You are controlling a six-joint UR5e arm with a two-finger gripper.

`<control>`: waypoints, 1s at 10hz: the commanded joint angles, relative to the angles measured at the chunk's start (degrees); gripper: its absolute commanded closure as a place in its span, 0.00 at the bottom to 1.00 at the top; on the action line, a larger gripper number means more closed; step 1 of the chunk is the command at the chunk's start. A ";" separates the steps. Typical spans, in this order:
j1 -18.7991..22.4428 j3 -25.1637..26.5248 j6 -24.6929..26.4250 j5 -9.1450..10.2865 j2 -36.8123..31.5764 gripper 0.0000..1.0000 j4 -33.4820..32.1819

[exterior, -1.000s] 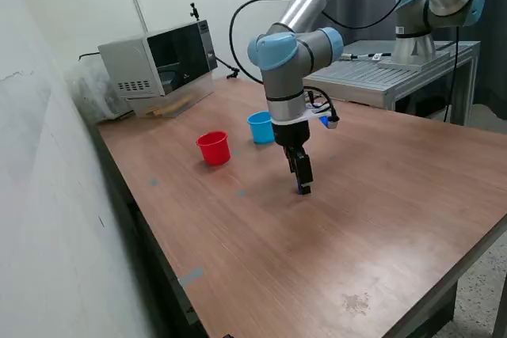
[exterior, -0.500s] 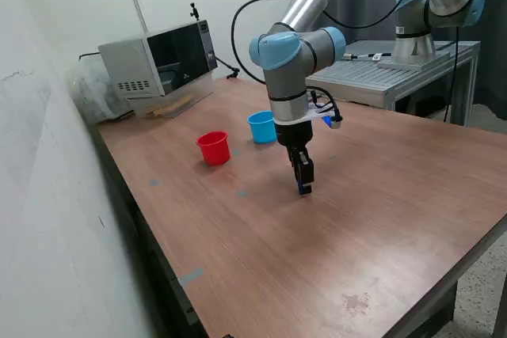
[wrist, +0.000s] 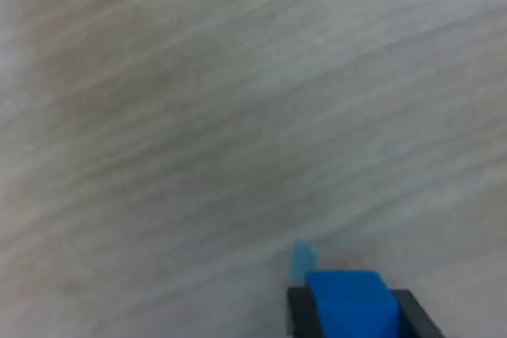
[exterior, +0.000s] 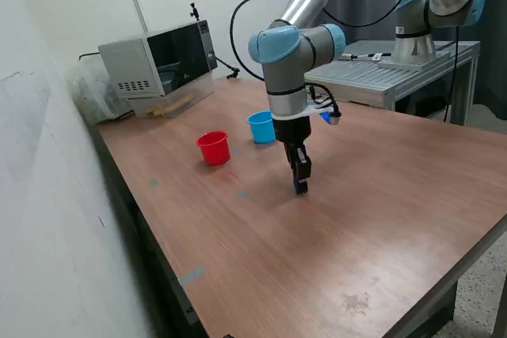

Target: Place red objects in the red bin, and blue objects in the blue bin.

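Wide exterior; close wrist over table [wrist: 198, 116]

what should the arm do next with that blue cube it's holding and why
Probably carry it toward the light blue cup and stop above its rim. The end effector is shut on the blue cube, just above the table, and that cup stands a little way off, to the exterior view's left, beside the red cup.

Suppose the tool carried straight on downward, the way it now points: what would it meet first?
Probably the bare wooden table. The tool points down, shut on a blue cube, and the wrist view shows only tabletop ahead.
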 commanded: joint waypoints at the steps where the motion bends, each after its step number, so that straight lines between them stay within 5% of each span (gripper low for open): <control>1: -1.17 0.28 -2.25 -1.65 -5.23 1.00 -0.35; 3: -5.72 4.65 -4.36 -2.97 -11.56 1.00 0.35; 6: -10.65 13.09 -11.03 -9.03 -20.18 1.00 7.00; 10: -16.54 19.96 -17.55 -12.29 -24.60 1.00 15.38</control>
